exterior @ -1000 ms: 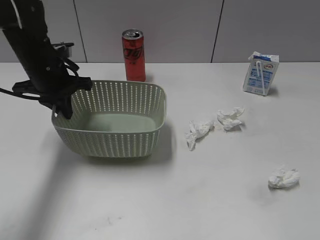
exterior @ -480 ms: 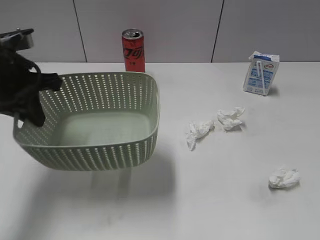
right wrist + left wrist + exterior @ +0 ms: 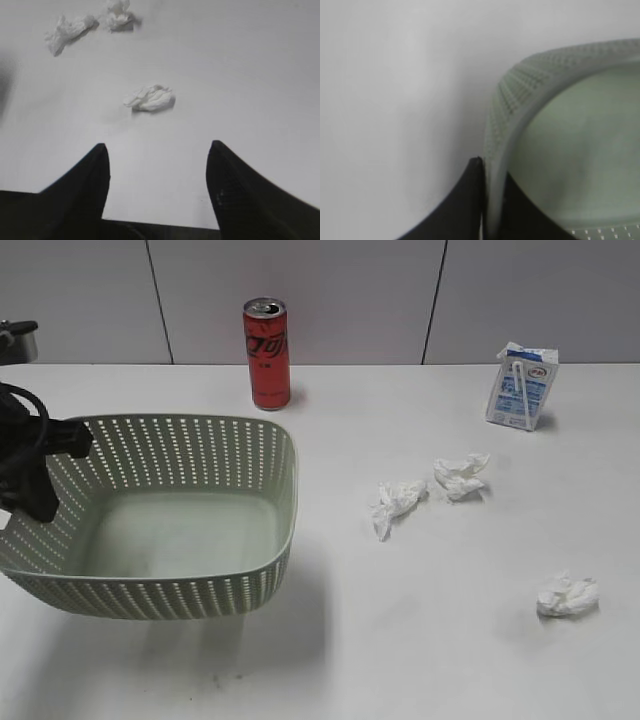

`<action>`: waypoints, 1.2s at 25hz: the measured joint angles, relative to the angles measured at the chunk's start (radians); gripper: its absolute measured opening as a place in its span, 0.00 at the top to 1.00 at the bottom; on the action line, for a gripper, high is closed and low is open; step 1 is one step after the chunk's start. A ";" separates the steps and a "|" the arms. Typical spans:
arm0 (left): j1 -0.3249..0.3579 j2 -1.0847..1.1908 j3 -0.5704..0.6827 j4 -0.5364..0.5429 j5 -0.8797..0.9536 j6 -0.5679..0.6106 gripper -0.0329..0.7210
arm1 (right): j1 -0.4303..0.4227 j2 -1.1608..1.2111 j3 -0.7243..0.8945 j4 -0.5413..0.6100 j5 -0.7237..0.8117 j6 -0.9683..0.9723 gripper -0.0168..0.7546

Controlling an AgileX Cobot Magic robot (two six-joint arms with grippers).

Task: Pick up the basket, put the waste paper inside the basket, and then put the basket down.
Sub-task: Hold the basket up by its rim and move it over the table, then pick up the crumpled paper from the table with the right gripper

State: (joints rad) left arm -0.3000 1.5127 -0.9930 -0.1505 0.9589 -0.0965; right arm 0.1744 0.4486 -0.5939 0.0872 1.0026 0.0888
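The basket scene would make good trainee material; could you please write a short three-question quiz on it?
1. True or false: the left gripper is shut on the rim of the basket.
2. How many wads of waste paper lie on the table?
3. Which stands nearer the basket: A) the red can, B) the drink carton?

Key: 1 true; the fingers pinch the wall from both sides. 2 three, none in the basket. 3 A.
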 joint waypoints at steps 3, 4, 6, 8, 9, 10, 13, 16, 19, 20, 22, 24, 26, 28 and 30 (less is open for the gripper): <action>0.000 0.000 0.000 0.001 -0.001 0.002 0.95 | 0.000 0.229 -0.067 0.052 -0.011 0.021 0.38; 0.000 0.000 0.000 0.001 -0.001 0.002 0.95 | 0.000 0.310 -0.084 0.062 -0.012 0.053 0.38; 0.000 0.000 0.000 0.001 -0.001 0.002 0.95 | 0.000 0.454 -0.119 0.071 -0.016 0.144 0.38; 0.000 0.000 0.000 0.001 -0.001 0.002 0.95 | 0.000 0.603 -0.139 0.073 -0.039 0.236 0.38; 0.000 0.000 0.000 0.001 -0.001 0.002 0.95 | 0.000 0.682 -0.145 0.077 -0.053 0.270 0.38; 0.000 0.000 0.000 0.001 -0.001 0.002 0.95 | 0.000 0.758 -0.151 0.079 -0.070 0.308 0.38; 0.000 0.000 0.000 0.001 -0.001 0.002 0.95 | 0.000 0.947 -0.161 0.088 -0.134 0.377 0.38; 0.000 0.000 0.000 0.001 -0.001 0.002 0.95 | 0.000 1.094 -0.177 0.113 -0.219 0.404 0.38; 0.000 0.000 0.000 0.001 -0.001 0.002 0.95 | 0.000 1.200 -0.190 0.124 -0.296 0.417 0.34; 0.000 -0.001 0.000 0.001 -0.001 0.002 0.95 | 0.000 1.227 -0.192 0.125 -0.312 0.422 0.32; 0.000 -0.001 0.000 0.001 -0.001 0.002 0.95 | 0.000 1.267 -0.192 0.127 -0.342 0.434 0.29; 0.000 -0.001 0.000 0.001 -0.001 0.002 0.95 | 0.000 1.292 -0.192 0.127 -0.372 0.440 0.28; 0.000 -0.002 0.000 0.001 -0.001 0.002 0.95 | 0.000 1.299 -0.192 0.127 -0.405 0.449 0.28; 0.000 -0.002 0.000 0.001 -0.001 0.002 0.95 | 0.000 1.299 -0.192 0.126 -0.428 0.460 0.28; 0.000 -0.002 0.000 0.001 -0.001 0.002 0.95 | 0.000 1.305 -0.192 0.114 -0.434 0.471 0.28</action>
State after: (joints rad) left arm -0.3000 1.5108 -0.9930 -0.1494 0.9576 -0.0943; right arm 0.1744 1.7533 -0.7863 0.2016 0.5685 0.5603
